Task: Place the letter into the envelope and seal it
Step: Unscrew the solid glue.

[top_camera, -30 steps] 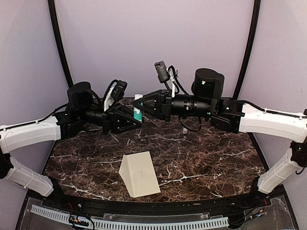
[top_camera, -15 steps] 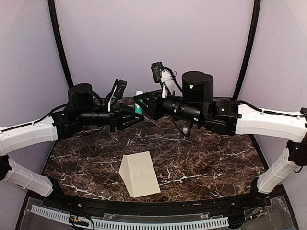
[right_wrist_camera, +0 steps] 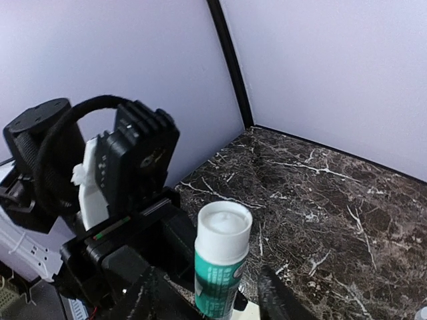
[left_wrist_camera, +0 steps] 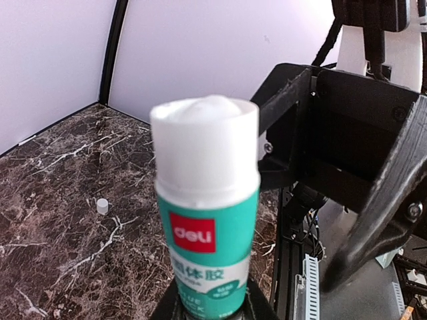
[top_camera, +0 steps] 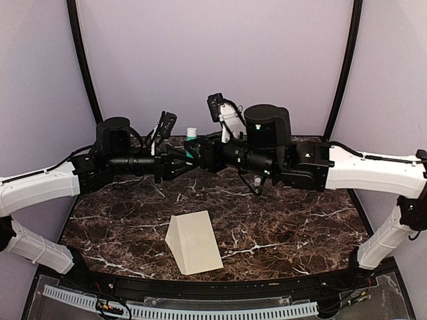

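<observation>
Top external: left gripper (top_camera: 187, 163) clamped on base of upright cylindrical glue stick (top_camera: 191, 155), teal label, white top. Right gripper (right_wrist_camera: 210, 303) jaws apart, 1 finger each side of tube. Matte cream envelope (top_camera: 195, 241) lies near front edge of glossy veined marble table (top_camera: 300, 220).

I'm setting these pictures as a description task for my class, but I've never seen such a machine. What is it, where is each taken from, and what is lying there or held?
It is a robot: a jointed left arm and right arm at a marble table. The wide picture comes from a fixed camera above and behind them; the other two from a camera on each wrist. A cream envelope lies near the table's front; no letter shows. A small white cap-like piece lies further back. The left arm's jaws are shut on an upright teal Deli glue stick, apparently uncapped. The right arm's jaws stand open either side of it, not touching.
</observation>
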`<action>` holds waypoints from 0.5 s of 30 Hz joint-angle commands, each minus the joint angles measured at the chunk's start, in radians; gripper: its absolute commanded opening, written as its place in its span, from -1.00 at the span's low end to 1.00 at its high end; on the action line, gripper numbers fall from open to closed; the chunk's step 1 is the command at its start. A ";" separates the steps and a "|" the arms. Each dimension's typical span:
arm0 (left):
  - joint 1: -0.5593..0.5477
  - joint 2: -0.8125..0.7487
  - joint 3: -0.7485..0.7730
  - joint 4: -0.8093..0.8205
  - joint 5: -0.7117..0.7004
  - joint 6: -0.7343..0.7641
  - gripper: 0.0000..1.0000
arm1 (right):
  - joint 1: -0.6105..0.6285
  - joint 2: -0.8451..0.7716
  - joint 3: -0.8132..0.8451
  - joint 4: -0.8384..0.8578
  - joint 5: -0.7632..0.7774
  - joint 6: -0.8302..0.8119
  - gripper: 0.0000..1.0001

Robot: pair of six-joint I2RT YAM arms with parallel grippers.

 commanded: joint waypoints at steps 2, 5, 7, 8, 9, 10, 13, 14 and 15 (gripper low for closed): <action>0.005 -0.017 0.034 0.040 0.092 0.009 -1.00 | -0.081 -0.141 -0.113 0.157 -0.296 0.029 0.19; 0.005 -0.016 0.033 0.071 0.195 0.011 -1.00 | -0.148 -0.201 -0.202 0.264 -0.488 0.049 0.33; 0.005 -0.005 0.041 0.090 0.306 0.018 -1.00 | -0.183 -0.217 -0.247 0.331 -0.613 0.067 0.37; 0.005 -0.001 0.049 0.094 0.378 0.021 -1.00 | -0.198 -0.220 -0.259 0.344 -0.647 0.074 0.37; 0.005 0.006 0.051 0.098 0.429 0.021 -1.00 | -0.207 -0.219 -0.267 0.354 -0.683 0.078 0.36; 0.005 0.010 0.052 0.104 0.450 0.024 -1.00 | -0.214 -0.216 -0.270 0.361 -0.721 0.078 0.36; 0.000 0.018 0.055 0.108 0.515 0.027 -1.00 | -0.218 -0.199 -0.263 0.394 -0.831 0.073 0.33; -0.003 0.025 0.056 0.111 0.528 0.022 -1.00 | -0.216 -0.191 -0.256 0.400 -0.858 0.076 0.32; -0.003 0.028 0.059 0.120 0.552 0.017 -1.00 | -0.217 -0.179 -0.247 0.402 -0.885 0.078 0.32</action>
